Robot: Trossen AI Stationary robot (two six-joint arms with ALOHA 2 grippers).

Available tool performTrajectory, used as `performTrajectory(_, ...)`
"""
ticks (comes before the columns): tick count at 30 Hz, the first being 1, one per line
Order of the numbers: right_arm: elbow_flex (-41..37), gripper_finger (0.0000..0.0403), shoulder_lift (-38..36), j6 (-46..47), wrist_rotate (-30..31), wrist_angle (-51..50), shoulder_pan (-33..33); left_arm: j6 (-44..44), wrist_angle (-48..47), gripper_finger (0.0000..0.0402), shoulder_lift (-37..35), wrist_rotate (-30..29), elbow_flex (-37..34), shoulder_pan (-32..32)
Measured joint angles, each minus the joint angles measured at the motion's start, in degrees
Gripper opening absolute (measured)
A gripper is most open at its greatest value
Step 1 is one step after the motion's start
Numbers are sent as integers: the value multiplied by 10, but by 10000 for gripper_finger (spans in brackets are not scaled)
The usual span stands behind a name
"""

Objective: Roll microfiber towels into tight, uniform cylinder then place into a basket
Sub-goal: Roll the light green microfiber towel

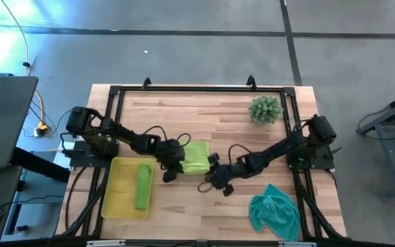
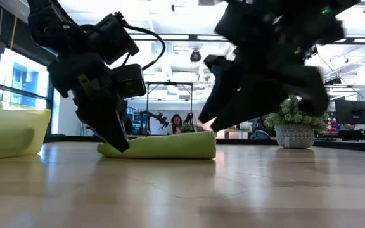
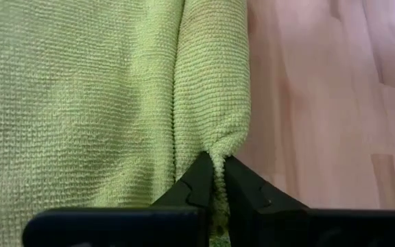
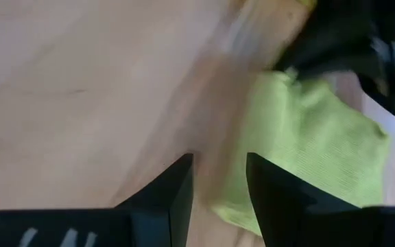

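On the tabletop [image 1: 204, 206], right of the yellow basket [image 1: 115, 206] holding one rolled towel [image 1: 142, 186], the lime green towel [image 1: 196, 156] is lying partly rolled; soft and limp, it probably needs pinching at the rolled edge. The left pincer [image 3: 214, 182] is clamping that fold; the right pincer [image 4: 218, 185] is gaping empty beside it.

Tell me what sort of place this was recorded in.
Likely an open-plan robotics lab or office: a framed wooden table on bare grey floor, ceiling strip lights, and a seated person among desks behind.
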Motion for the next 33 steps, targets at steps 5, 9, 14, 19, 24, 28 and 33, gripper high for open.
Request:
performTrajectory(5,0,128,0,1,63,2,21,-10,1,10,0,8,0,3)
performTrajectory(9,0,128,0,1,77,3,14,-12,2,10,0,9,0,1)
performTrajectory(14,0,128,4,51,50,8,4,-12,3,10,0,9,0,1)
performTrajectory(19,0,128,26,48,48,28,3,-12,6,12,0,9,0,1)
performTrajectory(24,0,128,59,32,79,33,3,-13,7,13,0,8,0,1)
performTrajectory(28,0,128,66,32,117,35,0,-13,7,14,0,9,0,1)
performTrajectory(33,0,128,66,27,120,44,0,-12,7,14,0,9,0,1)
